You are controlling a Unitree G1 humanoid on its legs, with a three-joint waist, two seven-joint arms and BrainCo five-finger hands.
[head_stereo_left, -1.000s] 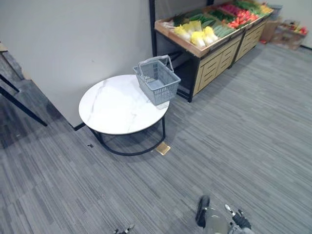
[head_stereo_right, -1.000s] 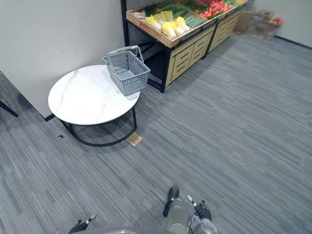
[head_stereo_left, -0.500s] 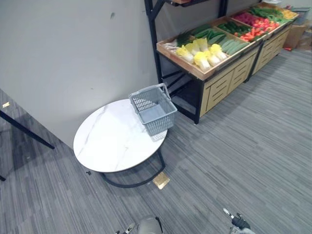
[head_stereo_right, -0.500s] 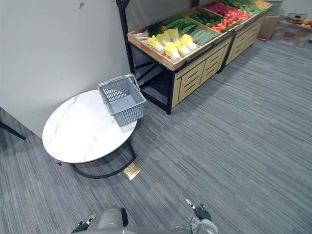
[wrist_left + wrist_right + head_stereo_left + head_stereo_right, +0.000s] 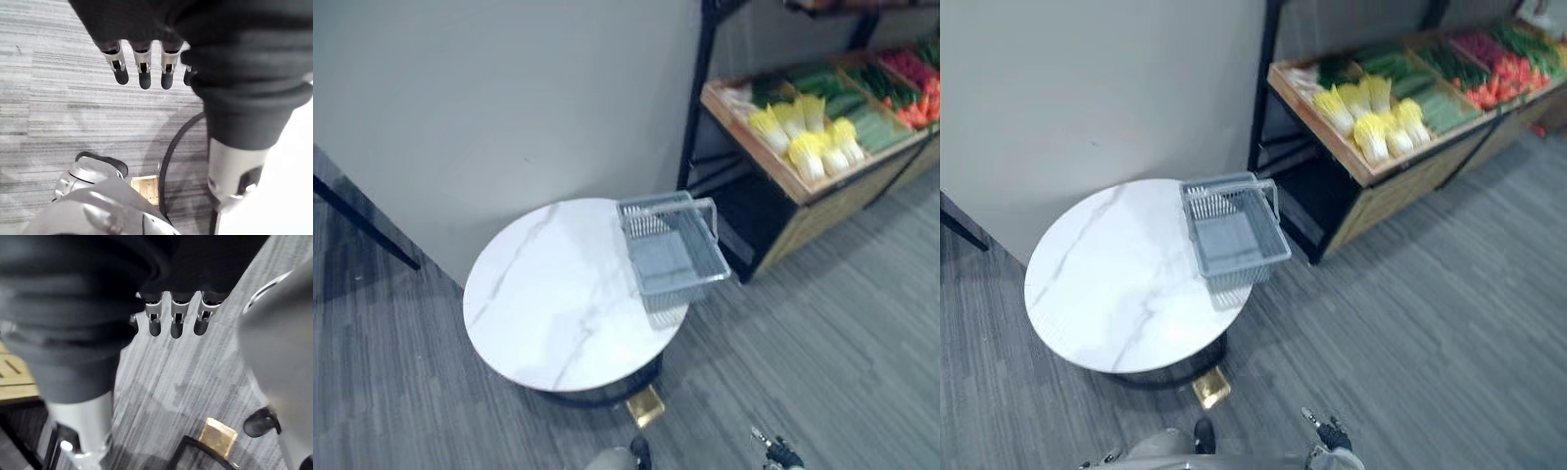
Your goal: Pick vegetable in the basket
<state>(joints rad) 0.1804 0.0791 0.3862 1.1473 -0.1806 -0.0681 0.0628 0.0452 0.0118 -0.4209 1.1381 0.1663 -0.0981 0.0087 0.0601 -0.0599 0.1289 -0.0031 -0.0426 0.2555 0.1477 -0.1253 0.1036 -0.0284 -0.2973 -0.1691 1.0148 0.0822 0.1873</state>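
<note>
No legible text or signs

The left hand [image 5: 143, 61] wore a dark ribbed cover over its back and wrist, and its silver fingers [image 5: 117, 63] ended in rounded dark tips. The right hand [image 5: 176, 316] matched it, with the same dark cover and slotted silver fingers [image 5: 154, 316] with dark tips
</note>
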